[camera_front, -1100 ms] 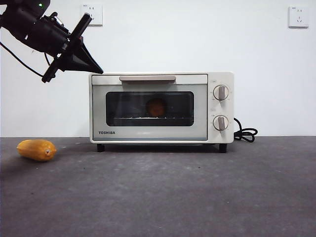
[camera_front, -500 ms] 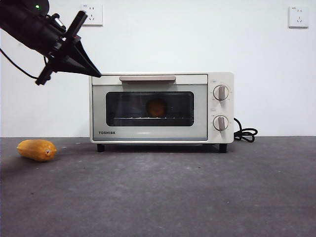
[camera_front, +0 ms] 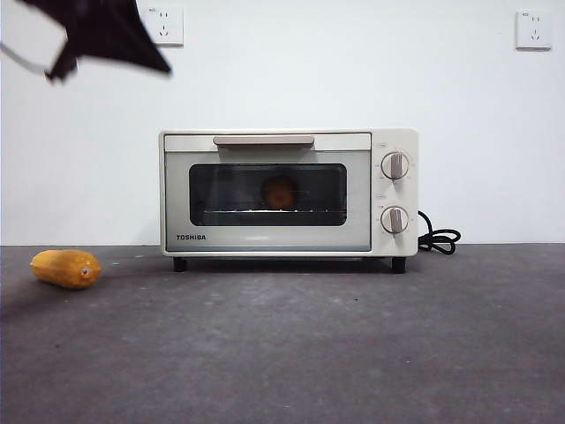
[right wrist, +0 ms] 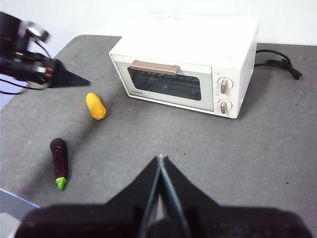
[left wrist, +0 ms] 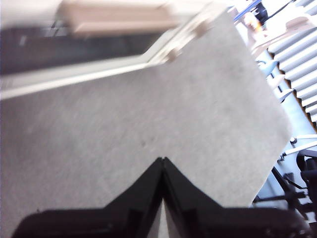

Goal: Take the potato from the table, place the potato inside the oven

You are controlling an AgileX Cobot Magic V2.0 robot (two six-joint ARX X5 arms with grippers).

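Roundish orange-brown matte potato (camera_front: 280,192) seen behind closed glass door inside cream-white boxy oven (camera_front: 269,237); left tool (left wrist: 162,161), jaws together, held high beyond oven's handle side; right tool (right wrist: 160,158) pressed together, empty

The left gripper (left wrist: 162,159) hangs high in the air, jaws pressed together and holding nothing. The right gripper (right wrist: 161,157) waits, jaws likewise closed and empty.

- The oven (camera_front: 288,193) is cream-white, with a beige handle (camera_front: 263,140) and a dark glass window.
- The potato (camera_front: 280,192) looks orange-brown (dim behind the glass).
- The table (camera_front: 335,344) is dark grey, with a rough speckled texture.
- The yellow-orange vegetable (camera_front: 66,268) is glossy.
- The eggplant (right wrist: 59,155) is dark purple with a green end.
- Both grippers are black.
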